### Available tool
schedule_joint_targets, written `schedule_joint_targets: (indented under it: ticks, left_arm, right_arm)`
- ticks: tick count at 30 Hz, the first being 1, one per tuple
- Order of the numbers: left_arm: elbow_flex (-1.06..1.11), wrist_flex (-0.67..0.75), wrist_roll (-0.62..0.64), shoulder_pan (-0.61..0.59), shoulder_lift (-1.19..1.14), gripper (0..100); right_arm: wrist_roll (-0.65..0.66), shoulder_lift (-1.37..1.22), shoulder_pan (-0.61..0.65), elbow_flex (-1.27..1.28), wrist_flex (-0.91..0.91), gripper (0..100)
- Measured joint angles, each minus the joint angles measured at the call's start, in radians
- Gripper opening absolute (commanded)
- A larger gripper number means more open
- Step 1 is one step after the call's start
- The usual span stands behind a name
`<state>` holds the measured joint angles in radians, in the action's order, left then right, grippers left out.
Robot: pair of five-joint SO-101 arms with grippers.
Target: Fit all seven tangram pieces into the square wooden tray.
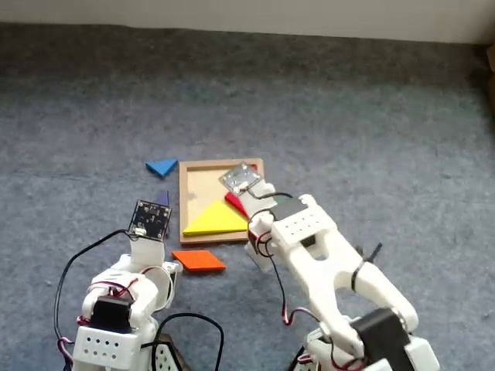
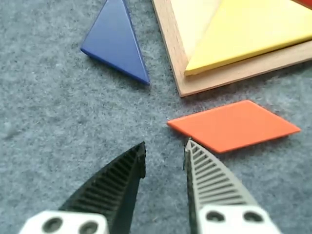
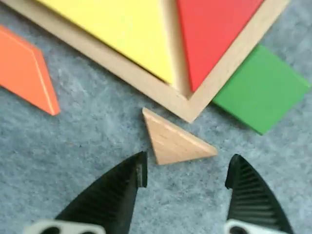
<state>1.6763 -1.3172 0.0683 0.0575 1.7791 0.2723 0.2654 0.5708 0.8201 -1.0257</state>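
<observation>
The square wooden tray (image 1: 183, 202) holds a yellow triangle (image 1: 215, 219) and a red triangle (image 1: 235, 202). My right gripper (image 3: 187, 170) is open just above the carpet, its fingers either side of a plain wooden triangle (image 3: 173, 141) lying off the tray's corner (image 3: 187, 114). A green square (image 3: 261, 87) lies against the tray's outer edge. My left gripper (image 2: 164, 148) is open with nothing in it, its light finger close to the tip of the orange parallelogram (image 2: 234, 126). A dark blue triangle (image 2: 117, 41) lies beyond on the carpet.
A light blue triangle (image 1: 162, 166) lies on the grey carpet off the tray's far left corner. The right arm (image 1: 325, 255) hangs over the tray's near right corner. Open carpet stretches behind and to both sides.
</observation>
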Motion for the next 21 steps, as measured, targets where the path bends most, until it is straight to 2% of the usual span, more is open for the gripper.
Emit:
schedule_joint_targets:
  ticks: [5,21]
  left_arm:
    - [0.000,0.000,0.000,-0.002,0.000,15]
    - [0.000,0.000,0.000,-0.002,0.000,15]
  right_arm:
    - [0.100,-0.103,0.006,0.000,0.002,25.9]
    - [0.318,-0.115,0.006,0.000,0.107,25.9]
